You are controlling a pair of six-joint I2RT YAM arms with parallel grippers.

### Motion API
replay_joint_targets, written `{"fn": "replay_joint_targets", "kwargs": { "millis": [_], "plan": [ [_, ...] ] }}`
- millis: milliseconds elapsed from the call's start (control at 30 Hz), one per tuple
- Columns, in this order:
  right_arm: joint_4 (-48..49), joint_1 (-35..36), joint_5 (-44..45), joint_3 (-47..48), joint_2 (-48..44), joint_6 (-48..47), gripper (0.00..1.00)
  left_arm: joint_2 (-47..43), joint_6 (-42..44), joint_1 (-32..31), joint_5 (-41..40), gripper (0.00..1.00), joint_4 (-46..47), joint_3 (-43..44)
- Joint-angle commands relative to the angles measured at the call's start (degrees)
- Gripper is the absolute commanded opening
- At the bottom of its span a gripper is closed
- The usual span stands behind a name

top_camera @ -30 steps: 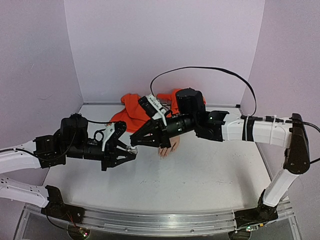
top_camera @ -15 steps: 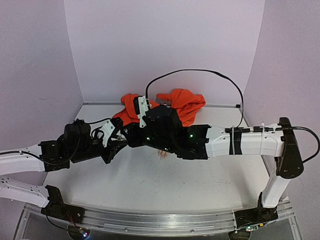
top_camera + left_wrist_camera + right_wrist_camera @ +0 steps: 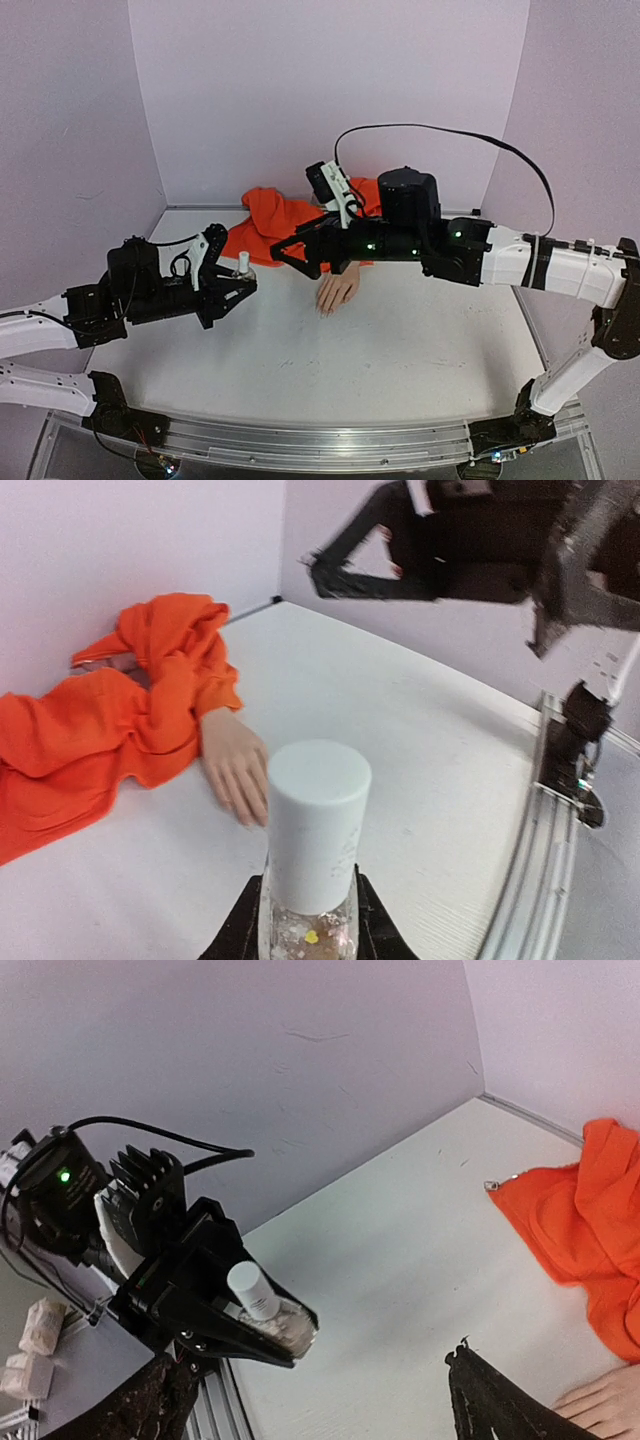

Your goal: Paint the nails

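Here, capped bottle, in left end effector

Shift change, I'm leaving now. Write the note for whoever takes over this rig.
Left gripper: shut on the small bottle, white cap on, upright.
Right gripper: open, empty, raised near the orange sleeve.
Mannequin hand: flat on the table, mid-table, fingers toward the arms.
Done: bottle gripped.
Left: uncap, paint the nails; no paint shows on them.
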Motion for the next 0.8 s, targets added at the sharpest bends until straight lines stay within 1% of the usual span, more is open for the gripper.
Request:
{"fn": "replay_joint_targets", "kwargs": {
  "millis": [0,67,100,133,167,200,267,300,333,367,433,533,600,767],
  "plan": [
    [5.76,-1.08,-23.74,-3.45,-2.51,-10.83,0.9,-0.1,-1.77,0.11,20.49,0.0,-1.27,3.34],
    [7.46,-1.2,-28.76,-3.16,-2.04,-12.01,0.86,1.0,-1.77,0.11,26.98,0.0,-1.28,4.42],
    [7.74,-1.32,-30.72,-2.37,-1.37,-12.06,0.82,1.67,-1.77,0.11,29.48,0.0,-1.28,4.94],
    [7.73,-1.33,-33.12,-1.35,-0.29,-12.07,0.75,2.35,-1.84,0.11,31.57,0.0,-1.28,5.45],
    [7.76,-1.37,-35.83,-0.21,0.77,-12.07,0.68,2.86,-1.93,0.11,33.23,0.0,-1.28,5.77],
    [7.8,-1.35,-38.33,0.68,1.82,-12.07,0.64,3.48,-2.01,0.11,34.83,0.0,-1.28,6.14],
    [8.09,-1.35,-42.54,2.68,3.78,-11.88,0.62,4.44,-2.04,0.11,37.51,0.0,-1.28,6.82],
    [8.22,-1.39,-43.22,3.28,4.62,-11.37,0.59,5.14,-1.96,0.11,38.83,0.0,-1.28,7.16],
    [8.31,-1.36,-44.18,3.95,5.36,-11.08,0.54,5.5,-1.88,0.11,39.92,0.0,-1.28,7.49],
    [8.39,-1.38,-45.22,4.57,6.05,-10.59,0.48,5.67,-1.86,0.11,40.59,0.0,-1.28,7.67],
    [9.06,-1.36,-46.97,5.12,6.67,-9.69,0.43,5.72,-1.65,0.11,41.07,0.0,-1.28,7.87],
    [10.6,-1.4,-47.86,4.57,6.7,-8.67,0.4,5.52,-1.1,0.11,41.42,0.0,-1.28,7.88],
    [10.8,-1.36,-48.5,4.37,6.85,-8.45,0.33,5.56,-0.91,0.1,41.62,0.0,-1.28,7.96],
    [11.96,-1.37,-49.91,4.05,7.97,-6.92,0.24,5.99,-0.47,0.11,41.53,0.0,-1.28,8.44]
  ]
}}
